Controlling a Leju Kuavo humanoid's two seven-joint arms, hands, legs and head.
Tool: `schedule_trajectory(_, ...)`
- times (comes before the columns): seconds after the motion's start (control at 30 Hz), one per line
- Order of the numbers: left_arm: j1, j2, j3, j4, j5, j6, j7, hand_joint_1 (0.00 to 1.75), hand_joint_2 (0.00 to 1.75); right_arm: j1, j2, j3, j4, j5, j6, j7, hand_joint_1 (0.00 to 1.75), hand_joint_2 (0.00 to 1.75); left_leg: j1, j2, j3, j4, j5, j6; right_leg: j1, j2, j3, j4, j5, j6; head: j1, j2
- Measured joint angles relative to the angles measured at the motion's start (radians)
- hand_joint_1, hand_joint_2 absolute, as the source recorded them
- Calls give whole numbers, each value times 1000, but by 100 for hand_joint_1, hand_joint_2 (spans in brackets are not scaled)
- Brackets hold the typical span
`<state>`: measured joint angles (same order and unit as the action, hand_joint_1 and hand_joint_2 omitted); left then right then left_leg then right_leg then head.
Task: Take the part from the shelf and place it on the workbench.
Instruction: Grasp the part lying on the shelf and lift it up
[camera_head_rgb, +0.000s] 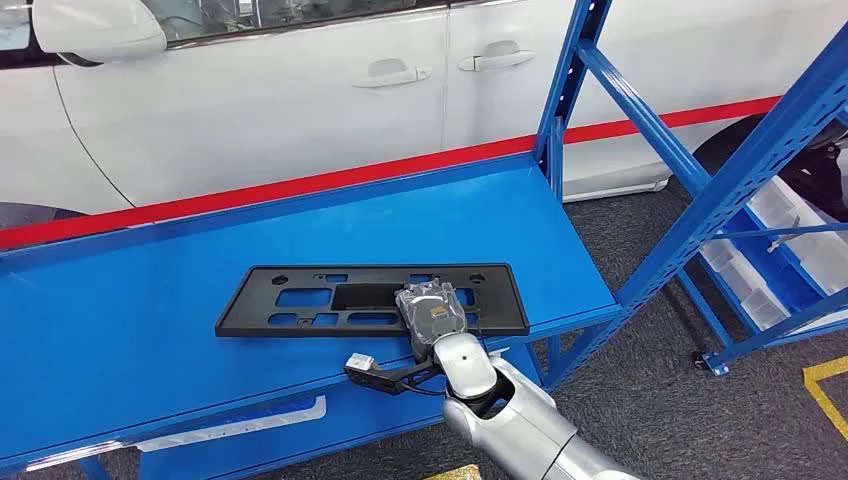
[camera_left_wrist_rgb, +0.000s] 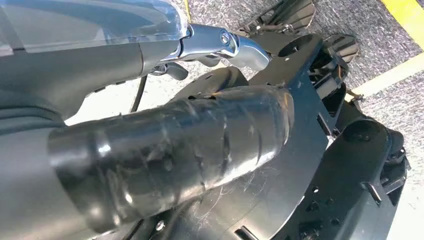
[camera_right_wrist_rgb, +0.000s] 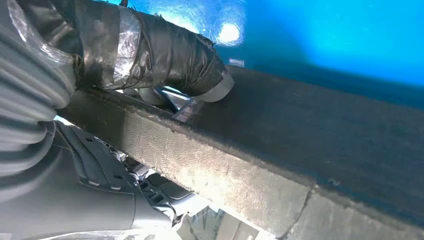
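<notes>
The part (camera_head_rgb: 300, 300) is a flat black rectangular frame with cut-outs, lying on the blue shelf board (camera_head_rgb: 130, 300) close to its front edge. My right hand (camera_head_rgb: 432, 312) lies over the part's near right edge. In the right wrist view the taped thumb (camera_right_wrist_rgb: 165, 55) is beneath the part (camera_right_wrist_rgb: 300, 150) with grey fingers over its top, so the hand grips it. The shelf board (camera_right_wrist_rgb: 325, 40) shows blue behind. My left hand (camera_left_wrist_rgb: 175, 150) hangs low with thumb and fingers apart, holding nothing.
A white car (camera_head_rgb: 250, 100) stands right behind the shelf. A blue upright (camera_head_rgb: 565, 90) and sloping brace (camera_head_rgb: 720, 190) bound the shelf's right end. A second rack with clear bins (camera_head_rgb: 790, 240) stands at the right. A lower shelf board (camera_head_rgb: 250, 430) sits beneath.
</notes>
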<state>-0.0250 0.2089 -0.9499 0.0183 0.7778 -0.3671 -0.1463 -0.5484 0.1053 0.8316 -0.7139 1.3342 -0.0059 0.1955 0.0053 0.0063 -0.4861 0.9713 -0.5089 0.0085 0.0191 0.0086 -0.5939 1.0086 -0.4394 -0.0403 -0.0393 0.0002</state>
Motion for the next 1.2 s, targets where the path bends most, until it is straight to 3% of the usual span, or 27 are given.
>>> schedule_trajectory(0.3,8,-4,0,0,42,-39,-33,0,175,36,-19,-17,-55,-20,-28,-33,175,175,0,0,-1,0,0,0,0,0,-1,0,0,0,0,0)
schedule_trajectory(0.47,0,-18,-1,0,52,30,-9,0,175,52,-44,-32,-111,-59,-52,-84,175,175,-1,0,-1,0,0,0,-1,0,-1,0,0,0,0,0)
schedule_trajectory(0.67,-2,-37,-6,0,98,56,-24,0,175,61,-110,-40,-328,-122,-26,-229,175,175,-1,1,-2,1,0,0,-1,2,-2,0,0,0,0,0)
schedule_trajectory(0.87,31,-27,-26,0,90,31,-75,0,175,78,-135,-19,-586,-136,-12,-229,175,175,-2,0,-3,2,-2,1,-2,1,-3,0,0,1,0,0)
schedule_trajectory(1.07,35,-14,-47,0,79,2,-69,0,175,82,-156,0,-697,-138,-34,-234,175,175,-4,0,-6,8,-3,4,-5,1,-3,1,1,4,0,0)
schedule_trajectory(1.2,35,-10,-54,0,72,8,-66,0,175,87,-169,5,-744,-144,-58,-244,175,175,-4,0,-7,10,2,10,-6,1,-2,0,8,13,0,0)
